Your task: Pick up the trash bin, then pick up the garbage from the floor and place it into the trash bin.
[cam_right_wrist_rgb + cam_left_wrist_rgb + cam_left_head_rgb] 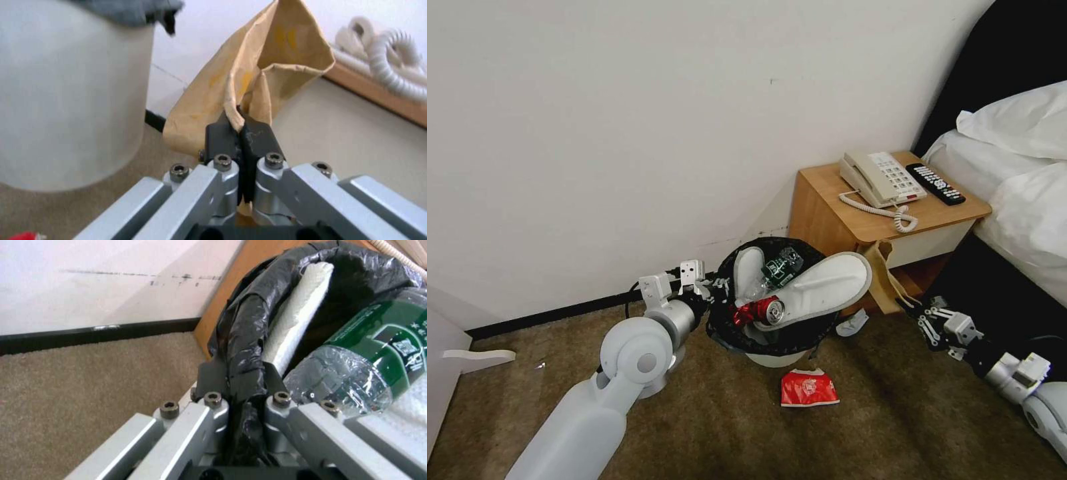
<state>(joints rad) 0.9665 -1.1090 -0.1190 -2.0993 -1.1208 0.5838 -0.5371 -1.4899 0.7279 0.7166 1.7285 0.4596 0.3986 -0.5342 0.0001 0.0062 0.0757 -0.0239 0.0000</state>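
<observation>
Both grippers are clamping: the left gripper (pixel 240 386) is pinching the trash bin (pixel 774 357) rim at frame centre, the right gripper (pixel 240 133) is holding the brown paper bag (pixel 884 277) just right of it.

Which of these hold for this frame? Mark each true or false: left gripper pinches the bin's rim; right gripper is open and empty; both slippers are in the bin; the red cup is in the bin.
1. The left gripper is clamped on the trash bin rim. True.
2. The right gripper is open and empty. False: it is shut on the brown paper bag.
3. Both white slippers sit in the bin. True.
4. The red paper cup is in the bin. False: it lies on the floor.
</observation>
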